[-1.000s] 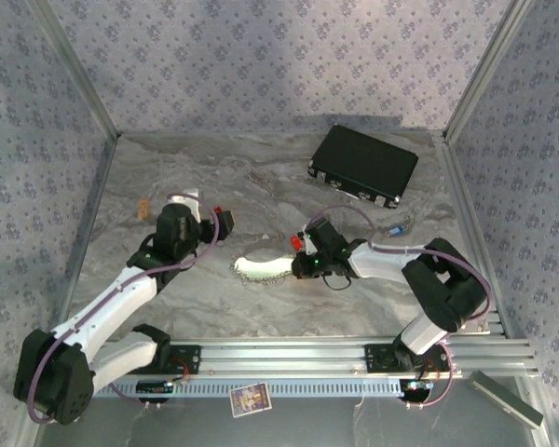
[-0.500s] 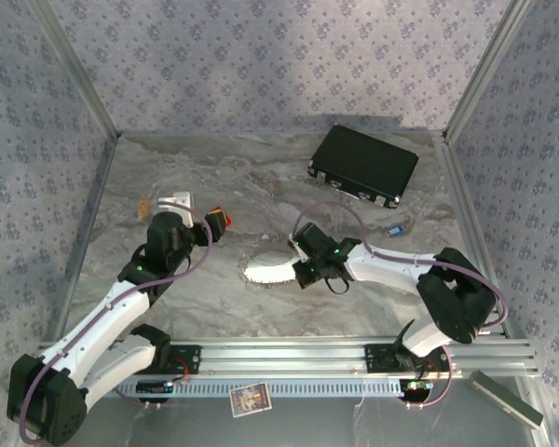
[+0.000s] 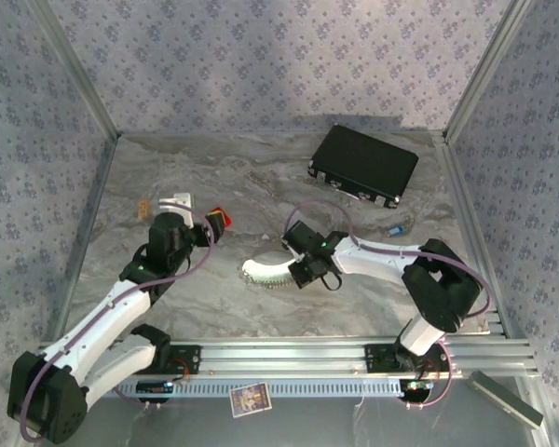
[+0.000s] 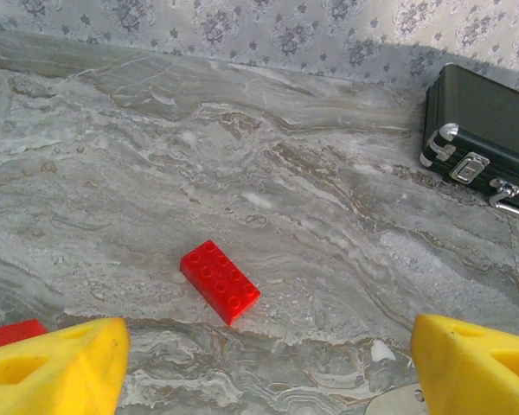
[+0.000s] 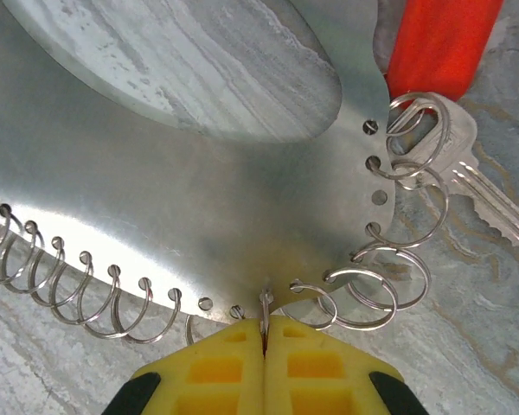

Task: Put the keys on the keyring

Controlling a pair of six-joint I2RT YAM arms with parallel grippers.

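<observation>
Keyring is pinched at its rim by the closed right claw, red-headed key nearby.

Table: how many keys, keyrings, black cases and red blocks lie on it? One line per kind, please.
Keys: 2, the red-orange key and the blue key
Keyring: 1
Black case: 1
Red blocks: 2, the studded block and the half-hidden block
Total: 6
</observation>
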